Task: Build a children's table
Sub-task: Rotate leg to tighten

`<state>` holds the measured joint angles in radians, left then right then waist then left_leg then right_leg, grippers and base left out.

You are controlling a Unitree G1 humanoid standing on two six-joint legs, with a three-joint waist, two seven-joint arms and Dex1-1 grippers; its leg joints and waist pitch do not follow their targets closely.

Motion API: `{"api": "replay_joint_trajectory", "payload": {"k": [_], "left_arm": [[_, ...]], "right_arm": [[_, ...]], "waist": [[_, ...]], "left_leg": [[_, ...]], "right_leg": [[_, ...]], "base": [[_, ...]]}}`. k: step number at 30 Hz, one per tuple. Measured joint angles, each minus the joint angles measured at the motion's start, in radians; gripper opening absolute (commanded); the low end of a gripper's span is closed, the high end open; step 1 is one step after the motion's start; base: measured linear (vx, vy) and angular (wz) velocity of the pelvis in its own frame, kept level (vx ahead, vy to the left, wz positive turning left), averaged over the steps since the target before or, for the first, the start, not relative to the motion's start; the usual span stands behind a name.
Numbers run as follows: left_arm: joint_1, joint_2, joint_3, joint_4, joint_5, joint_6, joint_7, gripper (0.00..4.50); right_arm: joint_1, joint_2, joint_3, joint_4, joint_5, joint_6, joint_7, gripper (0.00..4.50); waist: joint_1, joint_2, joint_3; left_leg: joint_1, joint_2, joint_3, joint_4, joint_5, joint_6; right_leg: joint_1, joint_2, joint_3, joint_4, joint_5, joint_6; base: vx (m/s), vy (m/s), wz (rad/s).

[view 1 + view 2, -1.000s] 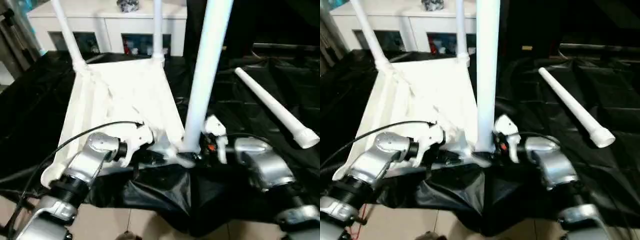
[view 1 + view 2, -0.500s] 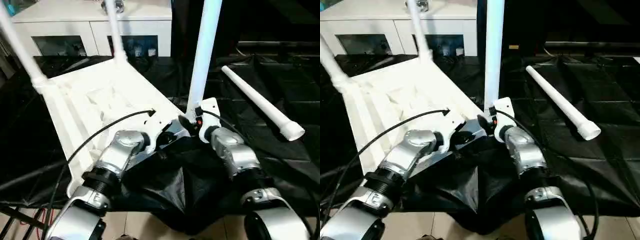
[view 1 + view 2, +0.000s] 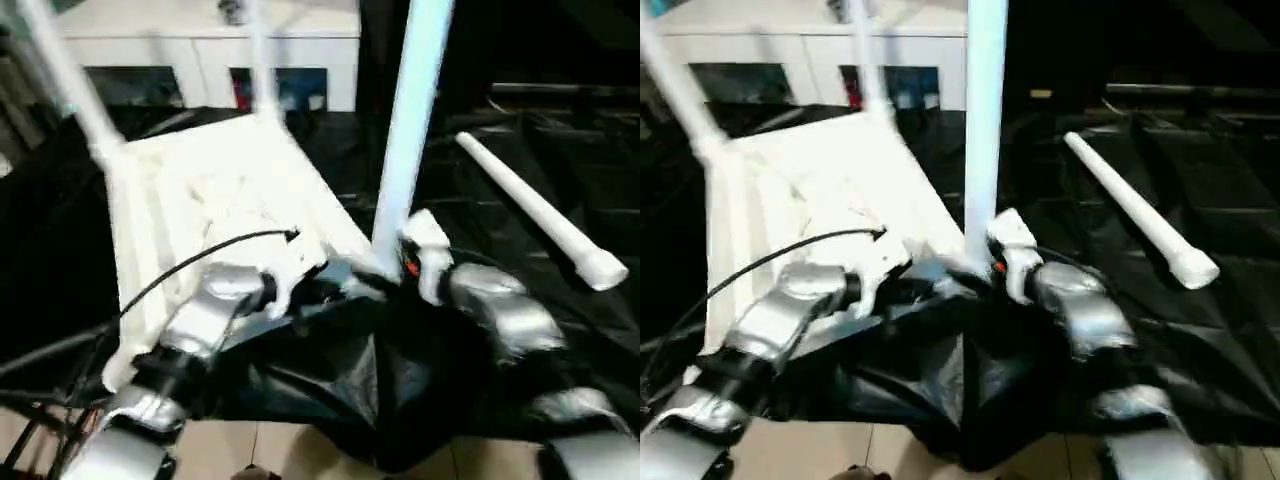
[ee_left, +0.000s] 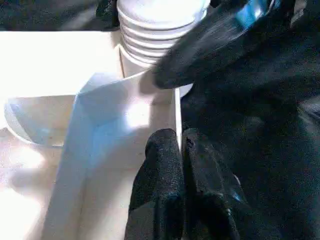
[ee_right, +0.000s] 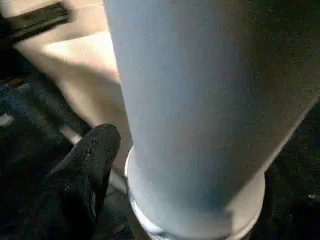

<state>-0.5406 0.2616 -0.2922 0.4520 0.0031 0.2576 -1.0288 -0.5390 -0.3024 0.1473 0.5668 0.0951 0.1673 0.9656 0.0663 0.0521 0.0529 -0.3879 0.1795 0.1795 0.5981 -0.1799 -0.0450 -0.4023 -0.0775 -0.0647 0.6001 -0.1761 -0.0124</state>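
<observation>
The children's table lies upside down: a white ribbed tabletop (image 3: 220, 190) on the black cloth. Two legs (image 3: 75, 90) (image 3: 262, 60) stand in its far corners. A third leg (image 3: 410, 120) stands upright in the near right corner socket, and its ribbed end (image 4: 155, 30) sits in that socket. My left gripper (image 4: 179, 137) is shut on the tabletop's thin near rim beside the socket. My right gripper (image 3: 392, 268) is open around the base of the upright leg (image 5: 200, 100), with one finger (image 5: 85, 170) just off it. A fourth leg (image 3: 535, 215) lies loose on the right.
The black-draped work table (image 3: 500, 150) ends just in front of my forearms, with tiled floor (image 3: 280, 450) below it. A white cabinet (image 3: 200, 40) stands behind the table. A black cable (image 3: 200, 255) loops over my left forearm.
The head views have barely moved. Both grippers stay at the near right corner. My right gripper's jaws have widened around the upright leg.
</observation>
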Motion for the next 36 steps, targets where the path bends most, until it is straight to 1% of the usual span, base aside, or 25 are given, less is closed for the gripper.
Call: {"api": "replay_joint_trajectory", "payload": {"k": [2, 5, 6, 9, 10, 11, 13, 14, 16, 19, 21, 22, 24, 25, 27, 28, 30, 32, 34, 35, 36], "left_arm": [[0.002, 0.027, -0.017, -0.014, -0.004, -0.009, -0.049, 0.00], [0.015, 0.047, -0.020, -0.029, -0.009, -0.025, -0.105, 0.00], [0.017, 0.051, -0.020, -0.031, -0.009, -0.025, -0.117, 0.00], [0.025, 0.075, -0.025, -0.051, -0.011, -0.025, -0.164, 0.00], [0.028, 0.083, -0.030, -0.056, -0.014, -0.025, -0.177, 0.00], [0.028, 0.087, -0.031, -0.056, -0.018, -0.025, -0.181, 0.00], [0.028, 0.090, -0.031, -0.056, -0.020, -0.025, -0.188, 0.00], [0.028, 0.091, -0.031, -0.056, -0.021, -0.025, -0.189, 0.00], [0.028, 0.092, -0.031, -0.056, -0.022, -0.025, -0.191, 0.00], [0.032, 0.090, -0.028, -0.056, -0.022, -0.025, -0.188, 0.00], [0.033, 0.079, -0.016, -0.051, -0.016, -0.016, -0.148, 0.00], [0.033, 0.062, -0.002, -0.034, -0.007, -0.014, -0.107, 0.00], [0.018, 0.025, 0.020, 0.007, 0.004, -0.009, -0.031, 0.00], [-0.010, -0.012, 0.030, 0.044, 0.021, 0.001, 0.035, 0.00], [-0.038, -0.052, 0.034, 0.079, 0.033, 0.009, 0.111, 0.00], [-0.051, -0.083, 0.037, 0.101, 0.037, 0.017, 0.158, 0.00], [-0.063, -0.113, 0.041, 0.117, 0.041, 0.028, 0.213, 0.00], [-0.083, -0.139, 0.046, 0.142, 0.045, 0.041, 0.263, 0.00], [-0.088, -0.155, 0.053, 0.149, 0.053, 0.043, 0.289, 0.00], [-0.088, -0.156, 0.053, 0.149, 0.053, 0.043, 0.291, 0.00], [-0.088, -0.156, 0.052, 0.149, 0.054, 0.042, 0.289, 0.00]], "right_arm": [[0.020, -0.051, 0.029, -0.048, 0.009, 0.009, 0.089, 3.81], [0.038, -0.078, 0.048, -0.090, 0.020, 0.025, 0.169, 3.81], [0.038, -0.079, 0.050, -0.095, 0.021, 0.028, 0.182, 3.58], [0.052, -0.087, 0.059, -0.127, 0.023, 0.043, 0.213, 3.46], [0.059, -0.086, 0.061, -0.134, 0.029, 0.049, 0.221, 3.22], [0.061, -0.085, 0.063, -0.135, 0.031, 0.050, 0.224, 3.22], [0.061, -0.086, 0.065, -0.136, 0.031, 0.053, 0.224, 3.02], [0.061, -0.085, 0.065, -0.139, 0.031, 0.055, 0.224, 3.02], [0.065, -0.086, 0.065, -0.151, 0.029, 0.064, 0.221, 2.82], [0.076, -0.080, 0.061, -0.166, 0.028, 0.072, 0.204, 2.79], [0.078, -0.051, 0.044, -0.158, 0.015, 0.075, 0.141, 2.77], [0.072, -0.019, 0.026, -0.132, 0.006, 0.070, 0.076, 2.76], [0.053, 0.040, -0.009, -0.077, -0.014, 0.059, -0.061, 2.75], [0.022, 0.086, -0.038, -0.027, -0.027, 0.060, -0.176, 2.74], [-0.010, 0.118, -0.062, 0.021, -0.032, 0.063, -0.297, 2.72], [-0.021, 0.144, -0.085, 0.045, -0.037, 0.065, -0.374, 2.72], [-0.039, 0.172, -0.104, 0.072, -0.042, 0.065, -0.463, 2.72], [-0.058, 0.198, -0.122, 0.100, -0.049, 0.060, -0.540, 2.72], [-0.069, 0.212, -0.132, 0.125, -0.057, 0.036, -0.580, 2.72], [-0.071, 0.214, -0.132, 0.130, -0.059, 0.029, -0.584, 3.07], [-0.074, 0.218, -0.138, 0.138, -0.058, 0.022, -0.585, 3.28]], "waist": [[0.011, 0.000, 0.000], [0.021, 0.000, 0.000], [0.022, 0.000, 0.000], [0.022, 0.000, 0.000], [0.023, 0.000, 0.000], [0.023, 0.000, 0.000], [0.023, 0.000, 0.000], [0.023, 0.000, 0.000], [0.023, 0.000, 0.000], [0.023, 0.000, 0.000], [0.019, 0.000, 0.000], [0.015, 0.000, 0.000], [0.000, 0.000, 0.000], [-0.012, 0.000, 0.000], [-0.023, -0.001, 0.000], [-0.030, -0.001, 0.000], [-0.035, -0.001, -0.001], [-0.035, -0.001, -0.001], [-0.033, 0.000, -0.001], [-0.033, 0.000, -0.001], [-0.034, 0.000, -0.001]], "left_leg": [[0.000, 0.000, 0.000, 0.000, 0.000, 0.000], [0.000, 0.000, 0.000, 0.000, 0.000, 0.000], [0.001, 0.000, 0.001, 0.000, 0.000, 0.000], [0.001, 0.001, 0.000, 0.000, 0.000, 0.000], [0.001, 0.001, 0.000, 0.000, 0.000, 0.000], [0.001, 0.001, 0.000, 0.000, 0.000, 0.000], [0.001, 0.001, 0.001, 0.000, 0.000, 0.000], [0.001, 0.001, 0.001, 0.000, 0.000, 0.000], [0.001, 0.001, 0.001, 0.000, 0.000, 0.000], [0.001, 0.001, 0.001, 0.000, 0.000, 0.000], [0.002, 0.001, 0.001, 0.000, 0.000, 0.000], [0.003, 0.001, 0.001, 0.000, 0.000, 0.000], [0.005, 0.000, 0.001, 0.001, 0.000, 0.000], [0.005, 0.000, 0.000, 0.001, 0.000, 0.000], [0.005, 0.000, 0.000, 0.001, 0.000, 0.000], [0.005, 0.000, 0.000, 0.001, 0.000, 0.000], [0.005, 0.000, 0.000, 0.001, 0.000, 0.000], [0.005, 0.000, -0.001, 0.001, 0.000, 0.000], [0.004, 0.000, -0.001, 0.000, 0.000, 0.000], [0.004, 0.000, -0.001, 0.000, 0.000, 0.000], [0.004, 0.000, -0.001, 0.000, 0.000, 0.000]], "right_leg": [[0.000, 0.000, 0.000, 0.000, 0.000, 0.000], [0.000, 0.000, 0.000, 0.001, 0.000, 0.000], [0.000, 0.000, 0.000, 0.001, 0.000, 0.000], [0.000, 0.000, 0.000, 0.002, 0.000, 0.000], [0.000, 0.000, 0.000, 0.002, 0.000, 0.000], [0.000, 0.000, 0.000, 0.002, 0.000, 0.000], [0.000, 0.000, 0.000, 0.001, 0.000, 0.000], [0.000, 0.000, 0.000, 0.001, 0.000, 0.000], [0.000, 0.000, 0.000, 0.001, 0.000, 0.000], [0.000, 0.000, 0.000, 0.001, 0.000, 0.000], [0.000, 0.000, 0.000, 0.002, 0.000, 0.000], [0.001, 0.000, 0.000, 0.002, 0.000, 0.000], [0.002, 0.000, 0.000, 0.003, 0.000, 0.000], [0.002, 0.000, 0.000, 0.003, 0.000, 0.000], [0.002, 0.000, 0.000, 0.001, -0.001, 0.002], [0.002, 0.000, 0.000, 0.001, -0.001, 0.002], [0.002, 0.000, 0.000, 0.001, -0.001, 0.002], [0.002, 0.000, 0.000, 0.001, 0.000, 0.002], [0.002, 0.000, -0.001, 0.001, 0.002, -0.002], [0.002, 0.000, -0.001, 0.001, 0.003, -0.002], [0.002, 0.000, -0.001, 0.001, 0.003, -0.002]], "base": [[0.000, 0.000, 0.00], [0.000, 0.000, 0.00], [0.000, 0.000, 0.00], [0.000, 0.000, 0.00], [0.000, 0.000, 0.00], [0.000, 0.000, 0.00], [0.000, 0.000, 0.00], [0.000, 0.000, 0.00], [0.000, 0.000, 0.00], [0.000, 0.000, 0.00], [0.000, 0.000, 0.00], [0.000, 0.000, 0.00], [0.000, 0.000, 0.00], [0.000, 0.000, 0.00], [0.000, 0.000, 0.00], [0.000, 0.000, 0.00], [0.000, 0.000, 0.00], [0.000, 0.000, 0.00], [0.000, 0.000, 0.00], [0.000, 0.000, 0.00], [0.000, 0.000, 0.00]]}}
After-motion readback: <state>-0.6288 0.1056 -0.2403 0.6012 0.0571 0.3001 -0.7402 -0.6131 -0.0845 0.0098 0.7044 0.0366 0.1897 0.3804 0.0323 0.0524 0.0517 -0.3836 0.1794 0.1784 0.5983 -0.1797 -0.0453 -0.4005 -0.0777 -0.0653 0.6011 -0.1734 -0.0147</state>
